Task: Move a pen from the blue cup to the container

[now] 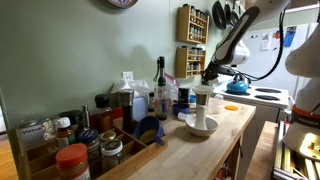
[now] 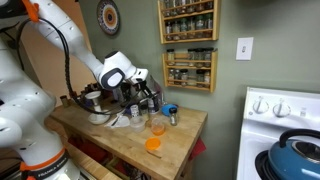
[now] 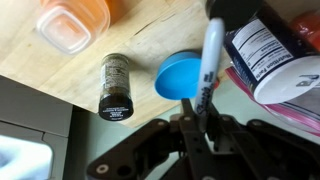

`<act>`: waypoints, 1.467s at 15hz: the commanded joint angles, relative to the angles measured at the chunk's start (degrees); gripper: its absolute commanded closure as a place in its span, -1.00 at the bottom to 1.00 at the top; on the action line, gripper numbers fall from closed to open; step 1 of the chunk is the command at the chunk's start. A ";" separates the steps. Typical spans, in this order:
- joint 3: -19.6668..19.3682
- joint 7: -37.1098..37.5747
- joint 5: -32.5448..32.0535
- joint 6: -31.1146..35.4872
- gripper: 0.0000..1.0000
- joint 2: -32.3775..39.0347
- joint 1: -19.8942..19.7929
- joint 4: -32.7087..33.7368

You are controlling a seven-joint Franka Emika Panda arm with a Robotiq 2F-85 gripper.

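A dark pen [image 3: 209, 60] with a pale barrel is clamped between the fingers of my gripper [image 3: 200, 120], pointing away from the wrist camera. Its barrel crosses the right rim of the blue cup [image 3: 176, 78], seen from above on the wooden counter [image 3: 150, 40] — whether the tip is still inside, I cannot tell. A dark spice jar [image 3: 116, 87] stands upright beside the cup. In an exterior view, the white container [image 1: 203, 106] stands on the counter.

Walls: matte sage-green painted wall [image 2: 260, 25], evenly lit.
Wall fittings: two wooden spice racks [image 2: 190, 70], one above the other; a round decorative plate [image 2: 108, 17]; a white switch plate [image 2: 243, 48].
Furniture: pale butcher-block wooden counter [image 2: 175, 135]; white enamel stove [image 2: 285, 108] beside it.
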 commanded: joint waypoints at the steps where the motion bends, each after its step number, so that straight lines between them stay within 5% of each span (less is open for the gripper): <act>1: 4.30 0.71 -2.42 -3.76 0.93 -2.44 -6.90 0.01; 3: 10.03 3.21 -7.99 -12.77 0.93 -5.35 -15.75 0.21; 5: 12.38 5.35 -11.99 -19.01 0.93 -5.64 -17.91 0.35; 10: 10.95 -1.12 -8.00 -25.22 0.93 -2.45 -11.45 0.35; 16: 11.78 2.95 -10.88 -27.58 0.93 -4.62 -13.49 0.37; 17: 3.08 3.90 -14.99 -28.43 0.93 -2.81 -5.69 0.38; 22: -13.75 -6.86 -23.02 -31.53 0.93 -4.08 9.49 0.36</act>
